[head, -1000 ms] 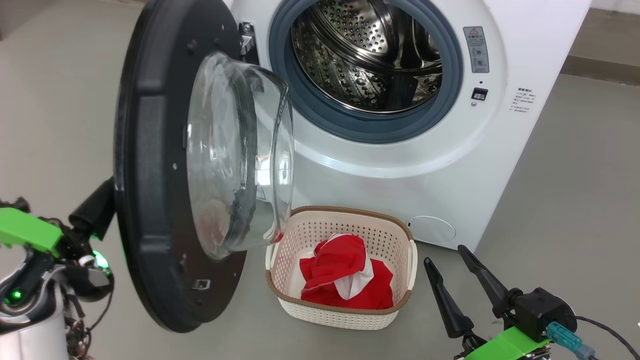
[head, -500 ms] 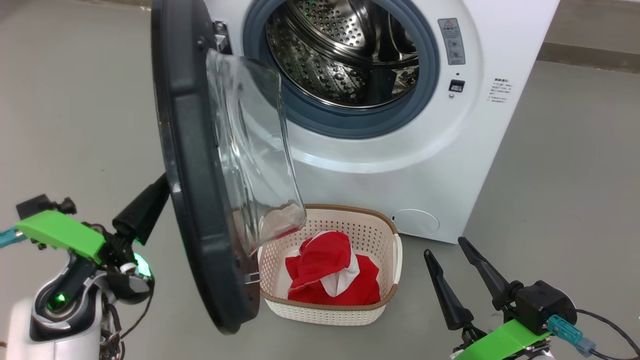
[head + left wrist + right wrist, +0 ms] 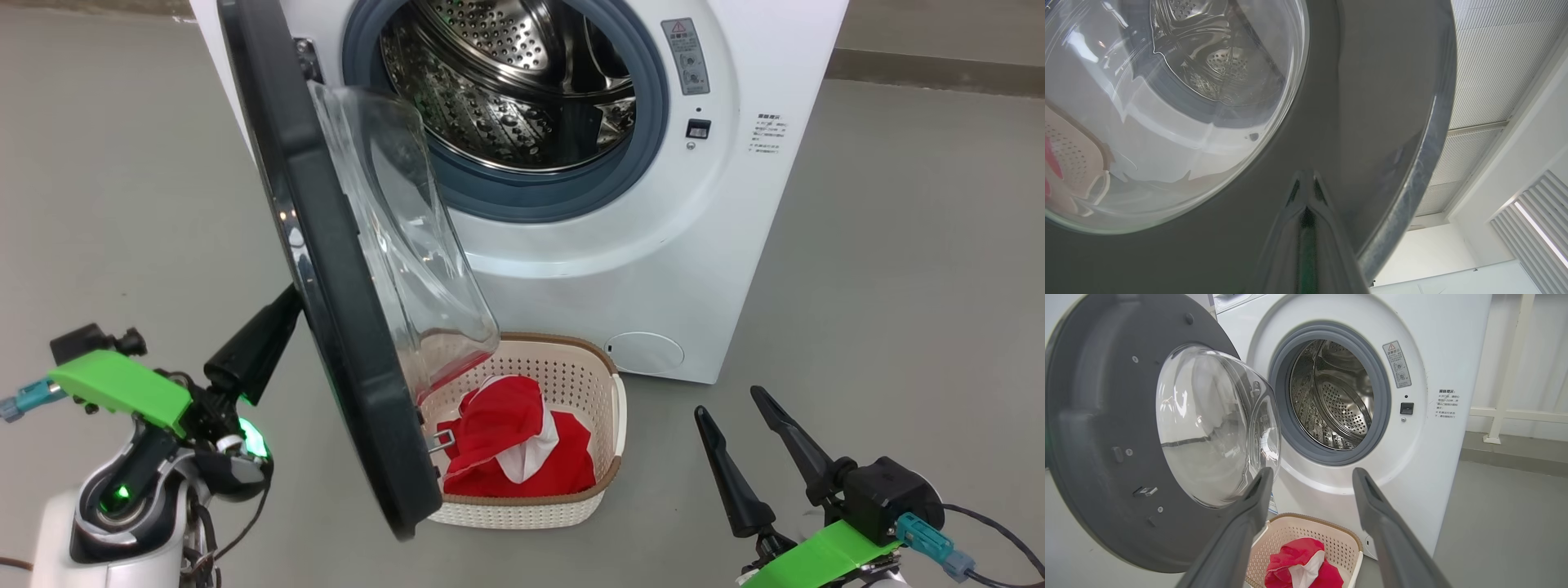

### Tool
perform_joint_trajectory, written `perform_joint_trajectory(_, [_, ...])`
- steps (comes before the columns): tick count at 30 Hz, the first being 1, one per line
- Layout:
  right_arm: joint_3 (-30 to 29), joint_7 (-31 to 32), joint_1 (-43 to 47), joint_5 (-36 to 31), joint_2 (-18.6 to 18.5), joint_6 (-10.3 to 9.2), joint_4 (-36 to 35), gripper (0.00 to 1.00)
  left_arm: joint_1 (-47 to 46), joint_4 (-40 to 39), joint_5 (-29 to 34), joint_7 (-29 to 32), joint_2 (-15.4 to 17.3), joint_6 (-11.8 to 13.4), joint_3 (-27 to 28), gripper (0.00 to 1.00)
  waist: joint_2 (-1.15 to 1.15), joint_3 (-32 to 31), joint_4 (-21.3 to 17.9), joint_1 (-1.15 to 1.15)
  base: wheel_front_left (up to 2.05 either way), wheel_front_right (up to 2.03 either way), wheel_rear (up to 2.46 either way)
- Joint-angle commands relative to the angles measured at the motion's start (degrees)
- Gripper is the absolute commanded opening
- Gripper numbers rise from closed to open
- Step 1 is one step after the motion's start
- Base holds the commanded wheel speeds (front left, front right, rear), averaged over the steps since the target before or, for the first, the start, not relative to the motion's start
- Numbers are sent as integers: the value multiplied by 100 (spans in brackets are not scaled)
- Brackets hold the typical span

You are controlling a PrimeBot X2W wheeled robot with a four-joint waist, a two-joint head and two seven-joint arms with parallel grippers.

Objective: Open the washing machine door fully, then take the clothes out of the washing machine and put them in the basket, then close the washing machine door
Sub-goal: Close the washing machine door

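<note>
Head view: the left gripper (image 3: 273, 322) has come in toward the washing machine door (image 3: 326, 253) since a second ago. Its two dark fingers are pressed together and hold nothing. In the left wrist view their tips meet their own reflection on the door's glossy black outer face, beside the glass window. The door has swung further toward the opening. Its inner side was seen broadly before and is now seen almost edge-on, with the clear bowl jutting out over the basket (image 3: 571, 510). The camera has also moved, so the washing machine (image 3: 735, 204) sits further left in view.

The right gripper (image 3: 728, 402) is held level well above the grey floor (image 3: 898, 245) with its fingers spread wide, empty and touching nothing, just right of the basket. The red and white clothes (image 3: 498, 425) lie inside the basket, which stands at the foot of the machine. The steel drum (image 3: 506, 82) is bare. A grey label with a red warning triangle (image 3: 686, 57) and a small block of print (image 3: 766, 135) sit right of the opening, both too small to read.
</note>
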Motion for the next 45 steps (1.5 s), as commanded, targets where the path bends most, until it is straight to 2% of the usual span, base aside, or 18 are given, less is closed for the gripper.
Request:
perform_joint_trajectory(1, [81, -36, -269, 108, -26, 36, -130, 100, -12, -203, -68, 17, 83, -4, 76, 0, 0, -2, -27, 0, 0, 0, 0])
perform_joint_trajectory(10, [36, -36, -254, 96, -3, 36, -140, 100, -17, -197, 13, -250, 95, -27, 169, 0, 0, -5, -35, 0, 0, 0, 0])
perform_joint_trajectory(11, [33, -36, -249, 93, 2, 36, -144, 100, -20, -199, 52, -316, 114, -50, 197, 13, 0, -5, -29, 0, 0, 0, 0])
perform_joint_trajectory(12, [33, -36, -246, 91, 8, 36, -145, 100, -20, -190, 97, -415, 132, -59, 244, 36, 0, -6, -23, 0, 0, 0, 0])
perform_joint_trajectory(13, [36, -36, -244, 90, 14, 36, -145, 100, -18, -181, 156, -506, 163, -73, 281, 61, 0, -4, -18, 0, 0, 0, 0])
perform_joint_trajectory(14, [38, -36, -243, 90, 19, 36, -146, 100, -5, -172, 231, -596, 204, -89, 310, 100, 0, -2, -14, 0, 0, 0, 0])
perform_joint_trajectory(17, [34, -36, -239, 92, 26, 36, -153, 100, 29, -165, 433, -872, 294, -139, 395, 100, 0, 6, -5, 0, 0, 0, 0])
perform_joint_trajectory(20, [20, -36, -231, 91, 36, 36, -160, 100, 150, -193, 1064, -1473, 506, -274, 402, 100, 0, 15, 6, 0, 0, 0, 0])
perform_joint_trajectory(25, [-33, -36, -213, 100, 49, 36, -161, 100, 527, -356, 2554, -2561, 880, -640, 48, 100, 0, 19, 46, 0, 0, 0, 0])
perform_joint_trajectory(31, [-51, -36, -193, 107, 65, 36, -152, 100, 942, -547, 4149, -3808, 1168, -833, -503, 100, 0, -7, 109, 0, 0, 0, 0])
perform_joint_trajectory(38, [-36, -36, -162, 103, 80, 36, -157, 100, 1400, -632, 5763, -4878, 1464, -792, -1110, 100, 0, -54, 127, 0, 0, 0, 0])
perform_joint_trajectory(42, [-41, -36, -146, 104, 89, 36, -154, 100, 1587, -614, 6401, -5065, 1532, -674, -1233, 100, 0, -72, 124, 0, 0, 0, 0])
perform_joint_trajectory(45, [-39, -36, -144, 106, 97, 36, -158, 100, 1718, -529, 6595, -5100, 1454, -620, -1195, 100, 0, -79, 113, 0, 0, 0, 0])
